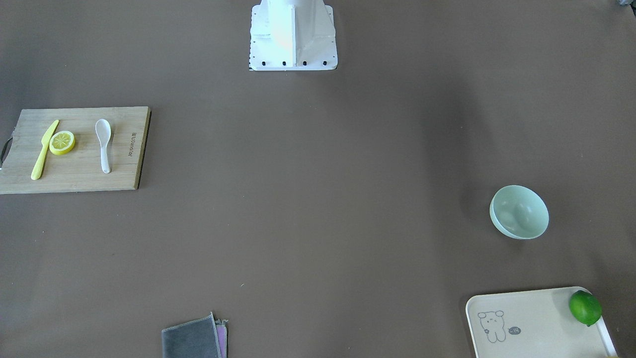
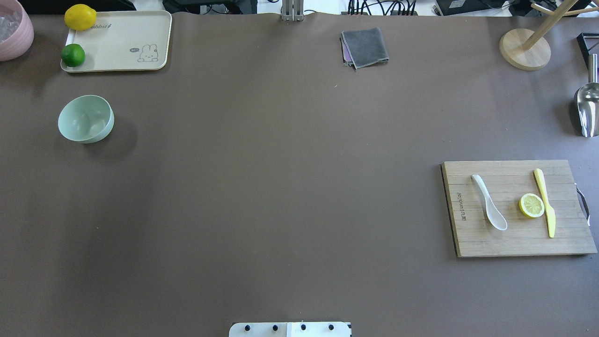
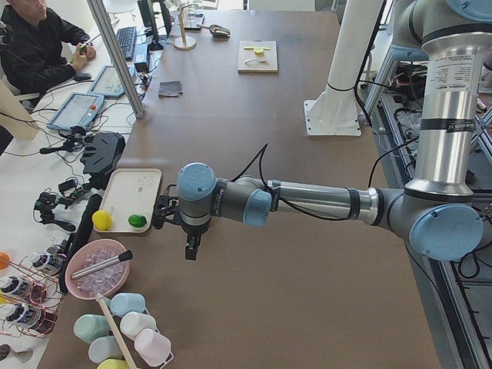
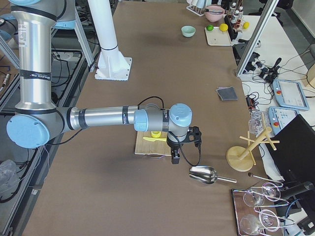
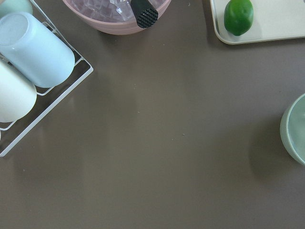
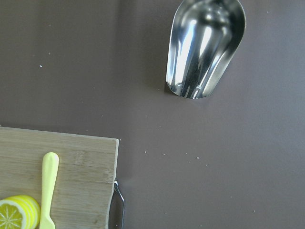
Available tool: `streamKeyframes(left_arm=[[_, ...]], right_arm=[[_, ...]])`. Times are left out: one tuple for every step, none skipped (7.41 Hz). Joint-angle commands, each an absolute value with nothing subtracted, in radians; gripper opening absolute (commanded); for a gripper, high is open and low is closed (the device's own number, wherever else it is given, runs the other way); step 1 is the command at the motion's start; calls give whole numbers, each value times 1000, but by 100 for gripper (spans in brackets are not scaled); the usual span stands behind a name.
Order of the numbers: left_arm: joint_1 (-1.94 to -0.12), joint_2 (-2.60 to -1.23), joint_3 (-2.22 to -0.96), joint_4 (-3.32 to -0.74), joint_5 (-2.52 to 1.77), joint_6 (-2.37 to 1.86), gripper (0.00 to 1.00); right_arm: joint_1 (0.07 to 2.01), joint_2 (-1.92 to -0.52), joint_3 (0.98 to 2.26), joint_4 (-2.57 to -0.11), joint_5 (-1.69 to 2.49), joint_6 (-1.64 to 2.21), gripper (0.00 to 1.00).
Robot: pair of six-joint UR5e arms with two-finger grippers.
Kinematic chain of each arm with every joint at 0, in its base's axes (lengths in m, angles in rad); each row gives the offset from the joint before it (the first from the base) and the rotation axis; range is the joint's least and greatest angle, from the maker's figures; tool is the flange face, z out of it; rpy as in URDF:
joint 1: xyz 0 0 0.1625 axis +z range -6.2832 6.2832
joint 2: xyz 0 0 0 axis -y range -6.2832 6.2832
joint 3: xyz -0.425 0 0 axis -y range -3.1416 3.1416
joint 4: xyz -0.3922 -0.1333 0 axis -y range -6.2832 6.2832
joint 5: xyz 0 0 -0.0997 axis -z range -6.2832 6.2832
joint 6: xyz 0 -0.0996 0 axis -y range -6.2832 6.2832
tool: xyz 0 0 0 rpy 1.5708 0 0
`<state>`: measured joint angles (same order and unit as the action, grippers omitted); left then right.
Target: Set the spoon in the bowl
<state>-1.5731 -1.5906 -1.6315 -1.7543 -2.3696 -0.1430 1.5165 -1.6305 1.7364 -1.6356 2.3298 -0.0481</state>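
The left claw point(image 3: 190, 252) hangs fingers-down over the worktop point(image 2: 281, 187), near a cream tray point(image 2: 121, 47) and a pink bowl of ice point(image 3: 96, 269); it shows only from the side, so I cannot tell whether it is wide or narrow. The right claw point(image 4: 174, 158) hangs likewise over the handle end of the wooden cutting board point(image 2: 514, 238), near a metal scoop point(image 6: 206, 45); its opening cannot be told either. The spoon point(image 2: 489, 208) lies flat on the board, scoop toward the robot, with a lemon slice point(image 2: 531, 205) beside it and a yellow-green knife point(image 2: 545, 202) beyond that. The bowl point(image 2: 85, 118) stands upright on the robot's left, well apart from the spoon, just near the tray, which carries a lime point(image 2: 73, 55) and a lemon point(image 2: 80, 17)
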Motion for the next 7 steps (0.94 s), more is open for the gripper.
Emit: streamKeyframes(left_arm=[[-1536,-1603,-1538,-1968,-2378,-167,98],[-1481,-1603,-1447,-2170,-2390,-254,98],[-1415,-1615,-1409,-2304,-2387,-429,98],[-1358,-1671,-1414,-2325,-2387,-610,98],[-1283,-1737,-1407,-2322,-2370,-741,98],[-1241,-1765,-1404,-2322,-2314,-808,98],[-1191,-1782,-1401,-2324,-2268,-846,98]], right_arm=[[1506,-1621,1741,-1635,2333,-46,100],[1506,-1618,1741,-1635,2333,-45,100],[1499,-1597,1738,-1637,2332,-44,100],[1494,-1577,1741,-1635,2332,-43,100],[1479,-1563,1738,-1637,2329,-44,100],[1456,-1563,1730,-1637,2332,-35,100],[1441,-1563,1729,-1637,2330,-37,100]])
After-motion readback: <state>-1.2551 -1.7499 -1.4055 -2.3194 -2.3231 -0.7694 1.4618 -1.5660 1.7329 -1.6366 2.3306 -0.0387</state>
